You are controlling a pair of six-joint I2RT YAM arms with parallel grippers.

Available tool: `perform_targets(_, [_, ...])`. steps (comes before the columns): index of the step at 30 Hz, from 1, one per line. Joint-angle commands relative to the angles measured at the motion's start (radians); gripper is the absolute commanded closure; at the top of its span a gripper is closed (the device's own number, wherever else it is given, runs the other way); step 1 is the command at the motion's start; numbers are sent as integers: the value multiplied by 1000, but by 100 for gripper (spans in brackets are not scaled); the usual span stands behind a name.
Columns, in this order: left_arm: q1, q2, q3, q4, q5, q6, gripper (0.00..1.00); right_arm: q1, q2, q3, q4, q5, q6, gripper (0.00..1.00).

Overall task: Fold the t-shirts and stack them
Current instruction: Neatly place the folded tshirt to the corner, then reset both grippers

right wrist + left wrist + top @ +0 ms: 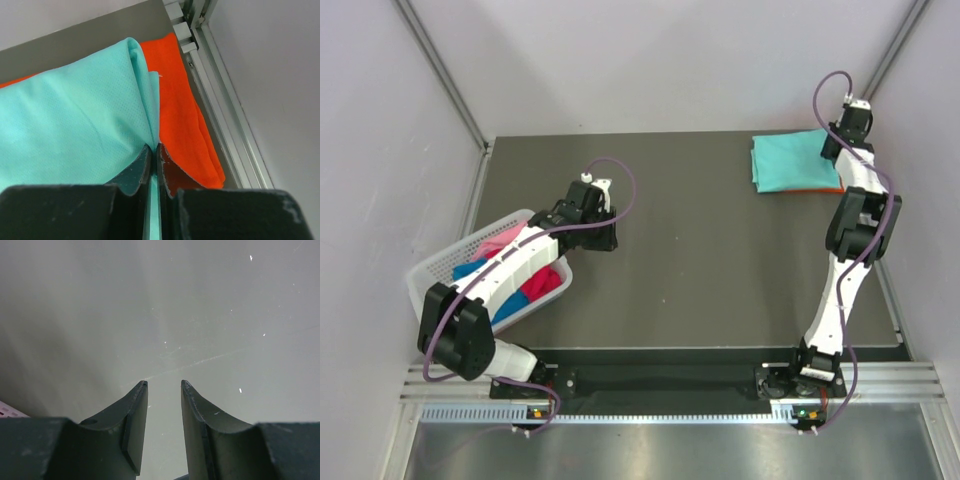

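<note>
The teal shirt [75, 115], between the right jaws, is matt cloth with a fine pinhole weave. The orange shirt [185, 125], just right of those jaws, is matt cloth with a smoother face. The counter [200, 315], ahead of the left jaws, is matt grey and smooth, with fine scratches and pale specks. Both pairs of jaws look like dark matt plastic, lightly scuffed. The rail [220, 115], right of the right jaws, is bare silvery metal. The basket [432, 265], near the left jaws, is white plastic lattice.

We see a robot lab cell. A left arm [515, 265] and a right arm [850, 235] are bolted to slotted aluminium rails [910, 385] at the near edge of a dark grey tabletop [690, 260]. Plain pale panels [650, 60] wall it in on three sides, joined by metal struts [440, 70]. Purple cables [625, 195] loop along both arms.
</note>
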Motion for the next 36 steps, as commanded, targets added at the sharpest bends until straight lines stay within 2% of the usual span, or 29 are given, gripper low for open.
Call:
perform_targets(1, [3,-26,13,40,26,10,62,-25,-12,3,94,14,31,97])
perform_targets(3, [3,-36,8,48,34,13,61,-28,2,34,79,30,47,89])
perform_targets(4, [3,-45,11,48,34,13,61,-30,4,52,38,37,54,80])
perform_targets(5, [3,-49,13,48,36,13,61,-31,-10,74,22,44,71,76])
perform_targets(9, [3,-89,14,64,36,9,61,-31,-119,45,-39,60,119,63])
perform_targets(10, [3,-106,11,74,37,9,61,-33,-148,25,-50,57,131,55])
perform_targets(18, [5,-183,48,118,51,-14,61,32,-611,-389,-128,-81,245,14])
perform_targets(19, [5,-203,50,132,59,-16,60,44,-695,-455,-148,-118,249,3])
perform_targets(22, [6,-232,71,158,82,-28,60,102,-818,-538,-243,-161,235,0])
perform_targets(25, [6,-253,96,164,97,-36,59,176,-1019,-676,-271,-190,248,0])
perform_targets(26, [6,-258,103,164,102,-34,58,193,-1118,-746,-267,-250,274,0])
perform_targets(29, [8,-280,114,166,109,-42,53,268,-1272,-858,-259,-381,352,0])
perform_targets(30, [8,-286,122,164,117,-45,47,315,-1303,-888,-253,-415,370,0])
perform_targets(31, [8,-299,123,158,125,-46,33,326,-1330,-917,-245,-455,383,0])
perform_targets(32, [8,-306,126,149,126,-52,24,338,-1384,-978,-231,-509,410,0])
perform_targets(33, [8,-324,122,143,128,-57,12,354,-1413,-1010,-219,-528,425,0])
perform_targets(36, [8,-376,85,140,134,-69,10,359,-1528,-1116,-205,-554,449,0])
